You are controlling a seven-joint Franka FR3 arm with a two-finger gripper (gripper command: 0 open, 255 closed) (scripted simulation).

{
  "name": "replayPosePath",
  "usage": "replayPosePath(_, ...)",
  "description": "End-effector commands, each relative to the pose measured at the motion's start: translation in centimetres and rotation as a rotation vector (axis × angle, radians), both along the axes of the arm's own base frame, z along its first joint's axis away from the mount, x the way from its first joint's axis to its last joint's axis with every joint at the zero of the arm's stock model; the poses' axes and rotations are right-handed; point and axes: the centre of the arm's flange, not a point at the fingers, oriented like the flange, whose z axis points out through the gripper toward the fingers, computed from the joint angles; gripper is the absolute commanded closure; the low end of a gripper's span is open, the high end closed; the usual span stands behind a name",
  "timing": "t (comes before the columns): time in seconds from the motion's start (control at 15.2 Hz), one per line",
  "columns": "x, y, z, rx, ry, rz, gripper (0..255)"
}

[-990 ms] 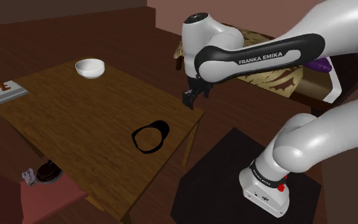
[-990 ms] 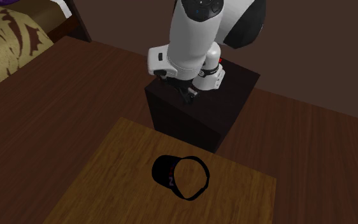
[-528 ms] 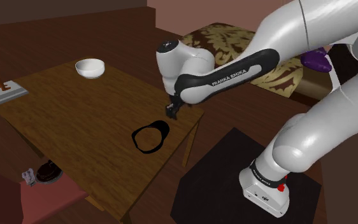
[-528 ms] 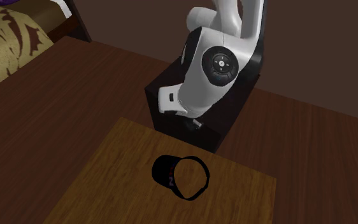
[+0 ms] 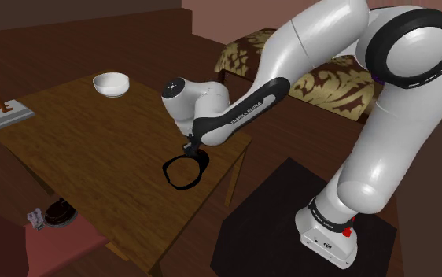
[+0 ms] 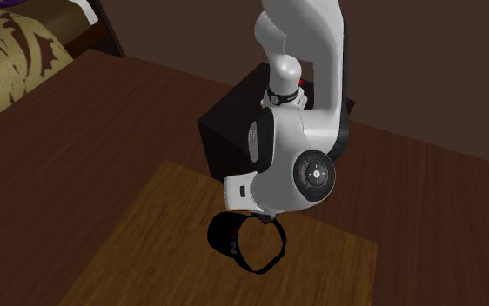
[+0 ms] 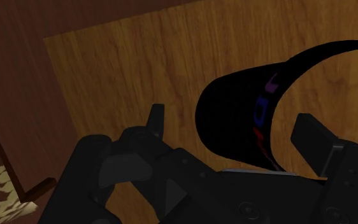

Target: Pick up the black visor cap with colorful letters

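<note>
Fingers: the fingers (image 7: 315, 137) are black and blocky; they stand spread apart and pinch nothing.
Cap and fingers: the dark brim of the visor cap (image 7: 232, 95) lies between the two fingers in the wrist view, nearer one than the other. Contact cannot be told.
Cap place: in the shoulder view the cap (image 5: 184, 169) lies at about 6 o'clock from the fingers, flat on the bench (image 5: 93, 149) and near the edge that faces the stand.
Cap shape: a black open ring, with a rounded brim on one side and a thin band closing the loop.
Letters: the letters (image 7: 265, 105) on the band are purple, blue and red, and cannot be read.
Bench: brown wood with streaked grain and a straight edge.
Bowl: a white, round bowl (image 5: 111, 83) at 11 o'clock from the cap.
Slab: a flat grey slab (image 5: 7, 115) at 10 o'clock, with a brown piece on it cut off by the picture's edge.
Bed: the bed (image 5: 329, 83) has a brown-and-cream patterned cover and lies at 2 o'clock.
Stand: a black box (image 5: 259, 236) at 4 o'clock.
Hidden: in the second exterior view the white arm (image 6: 304, 165) covers part of the band. In the wrist view the band runs off the frame.
</note>
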Motion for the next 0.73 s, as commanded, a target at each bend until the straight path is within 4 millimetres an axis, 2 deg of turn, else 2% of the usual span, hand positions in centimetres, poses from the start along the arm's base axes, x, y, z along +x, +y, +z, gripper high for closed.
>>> replayPosePath(0.0,1.4,1.4,-2.6,-0.022,-0.009,0.008,0)
replayPosePath(0.13,2.5,2.5,-4.4,-0.039,-0.016,0.014,0)
replayPosePath(0.66,2.5,2.5,-8.4,-0.039,-0.016,0.014,0)
